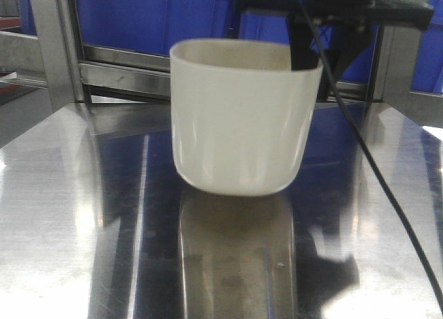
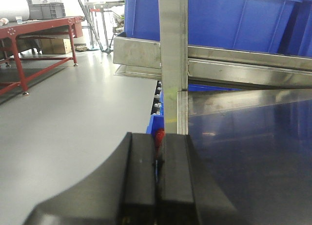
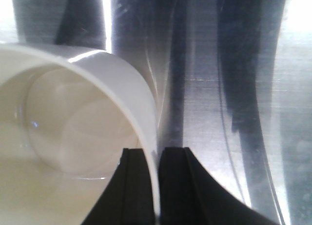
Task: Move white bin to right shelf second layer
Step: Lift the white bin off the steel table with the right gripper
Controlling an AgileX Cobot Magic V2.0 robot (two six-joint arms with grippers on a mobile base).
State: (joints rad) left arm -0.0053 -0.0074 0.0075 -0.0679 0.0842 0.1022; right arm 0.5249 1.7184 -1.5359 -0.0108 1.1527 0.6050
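- White bin hangs or rests over a broad, mirror-like steel-sheet shelf. From the front view I cannot tell whether its rounded base touches the sheet or is just clear of it.
- Blue crates fill the rack level behind the bin. I see no sloping roller rails in any view, so I judge the right shelf second layer is not yet reached.
- My right claw is clamped on the bin's wall at the rim, with one finger inside the mouth and the other outside. The bin stands upright and looks empty.
- My left claw has its fingers pressed together on nothing, off by a steel post at the shelf edge.
- By my reading the grasp is done; the carry to the right, the placing and the release are all left.
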